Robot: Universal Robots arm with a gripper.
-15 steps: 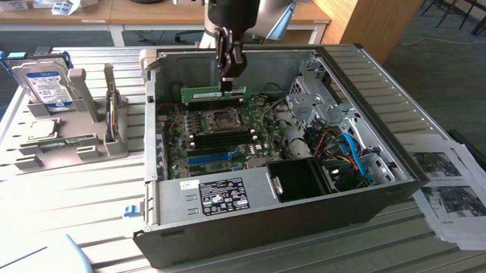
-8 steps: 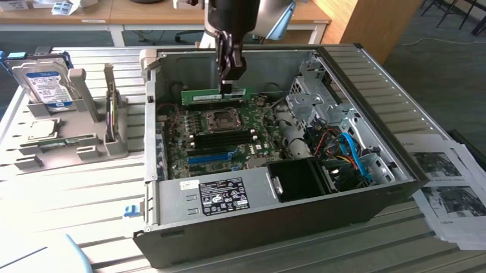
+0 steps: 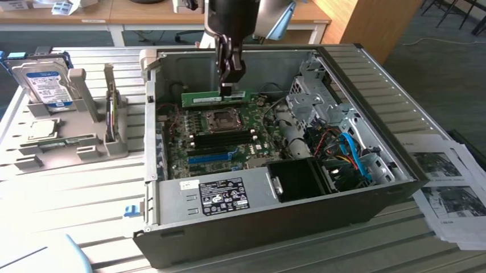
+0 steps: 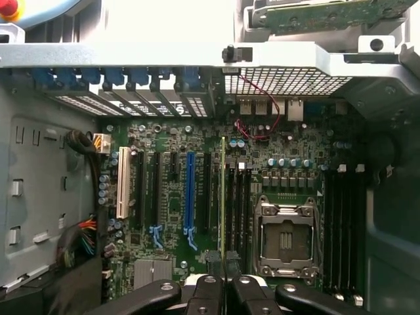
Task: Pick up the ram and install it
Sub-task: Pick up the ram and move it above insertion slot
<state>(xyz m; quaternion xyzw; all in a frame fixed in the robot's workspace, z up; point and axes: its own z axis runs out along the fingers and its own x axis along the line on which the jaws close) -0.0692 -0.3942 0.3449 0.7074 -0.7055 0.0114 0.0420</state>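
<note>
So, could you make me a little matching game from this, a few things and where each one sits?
Things:
1. ram
2. hard drive
3. papers
4. blue slot

Places:
A. on the motherboard, inside the case
B. standing in the grey rack, at the exterior view's left
C. in the gripper, over the motherboard
D. flat on the table, at the exterior view's right of the case

Pairs: 1-C, 2-B, 3-D, 4-A
</note>
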